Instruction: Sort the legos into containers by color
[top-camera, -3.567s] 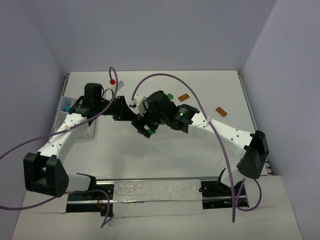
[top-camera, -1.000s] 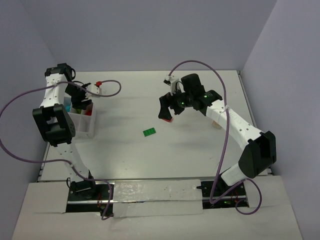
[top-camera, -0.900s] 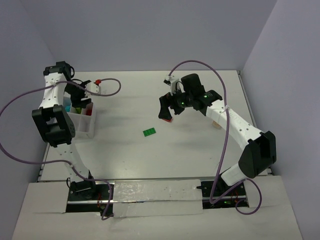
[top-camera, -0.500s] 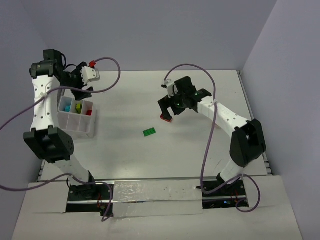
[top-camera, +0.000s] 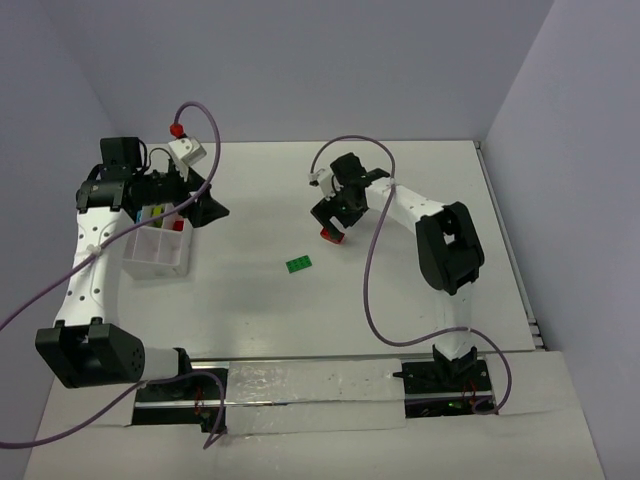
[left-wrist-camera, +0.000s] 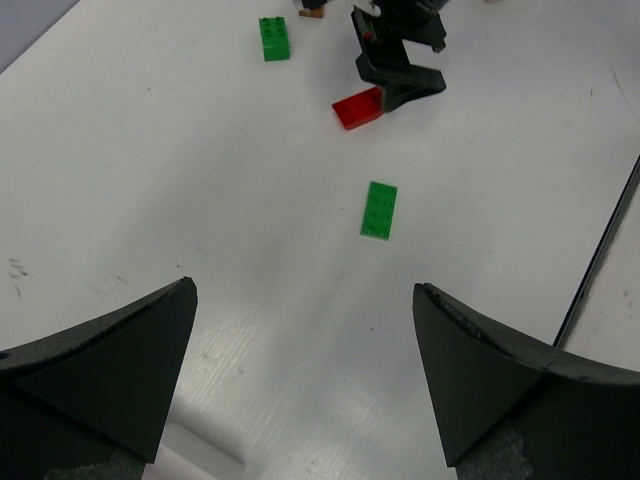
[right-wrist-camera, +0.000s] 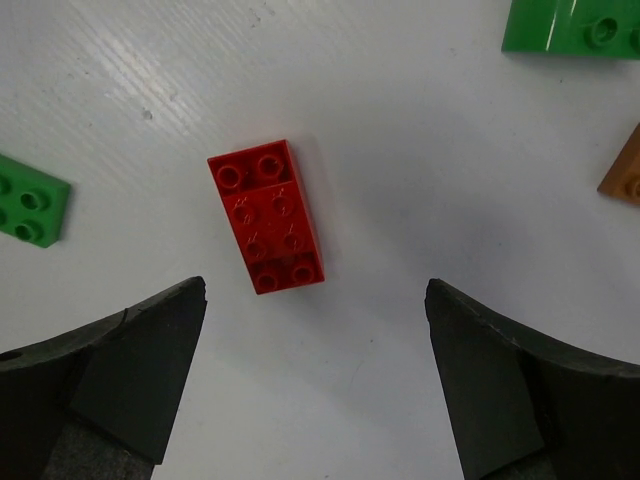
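Observation:
A red lego lies flat on the white table just ahead of my right gripper, which hangs open above it and touches nothing. From above, that gripper stands over the red lego. One green lego lies alone mid-table, and it shows in the left wrist view as a green lego. My left gripper is open and empty. It hovers just right of the white compartment container, which holds yellow-green and red pieces.
Near the red lego lie a green brick to its left, another green one beyond it and an orange piece at the right edge. A further green brick sits past the right gripper. Purple cables arch over both arms.
My left gripper has opened wide and swung from behind the container to its right side. The right arm has folded inward, its open gripper staying over the red lego.

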